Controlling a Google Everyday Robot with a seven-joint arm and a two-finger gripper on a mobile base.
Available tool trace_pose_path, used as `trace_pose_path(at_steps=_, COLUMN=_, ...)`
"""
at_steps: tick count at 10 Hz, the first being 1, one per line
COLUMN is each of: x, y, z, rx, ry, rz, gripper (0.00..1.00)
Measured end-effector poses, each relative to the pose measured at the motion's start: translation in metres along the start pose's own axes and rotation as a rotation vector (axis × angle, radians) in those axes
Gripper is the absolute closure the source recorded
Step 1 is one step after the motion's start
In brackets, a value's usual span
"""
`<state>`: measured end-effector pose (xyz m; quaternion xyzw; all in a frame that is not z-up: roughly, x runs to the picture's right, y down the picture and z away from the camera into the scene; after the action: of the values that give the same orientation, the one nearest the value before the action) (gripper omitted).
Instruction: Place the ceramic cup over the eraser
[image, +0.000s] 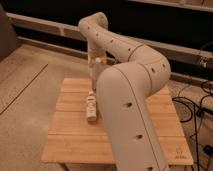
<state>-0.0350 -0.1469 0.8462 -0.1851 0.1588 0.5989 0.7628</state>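
The ceramic cup cannot be picked out in this view. The robot's bulky white arm (131, 105) fills the near right of the scene and hides a large part of the table (70, 136), so where the cup sits cannot be told.

Beyond that mass, the arm rises to a bend high above the table's far edge and drops straight down. At its end the pincer (92, 81) hangs over the far middle of the slatted wooden top, pointing downward with its two fingers brought together. Whether anything sits between them cannot be told.

Just nearer than the pincer, a white labelled bottle (91, 106) stands upright on the slats, close against the left flank of the arm.

The pale wood of the table shows on the left and along the near edge. The table stands on a speckled grey floor (27, 85). Dark cables (192, 107) trail across the floor to the right, and a dark wall (160, 20) with a pale ledge runs along the far side.
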Motion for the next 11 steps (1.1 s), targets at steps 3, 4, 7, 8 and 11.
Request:
trace_pose_path(at_steps=3, x=0.001, y=0.004, z=0.032, rx=-0.036, ry=0.016, rz=0.007, gripper=1.00)
trace_pose_path(at_steps=4, x=0.003, y=0.002, z=0.042, rx=-0.041, ry=0.024, rz=0.011, gripper=1.00)
trace_pose_path(at_steps=7, x=0.009, y=-0.004, z=0.064, rx=-0.031, ry=0.042, rz=0.004, gripper=1.00)
trace_pose_path(at_steps=8, x=0.011, y=-0.005, z=0.070, rx=-0.027, ry=0.049, rz=0.000, gripper=1.00)
trace_pose_path(at_steps=11, x=0.015, y=-0.003, z=0.084, rx=-0.025, ry=0.062, rz=-0.019, gripper=1.00)
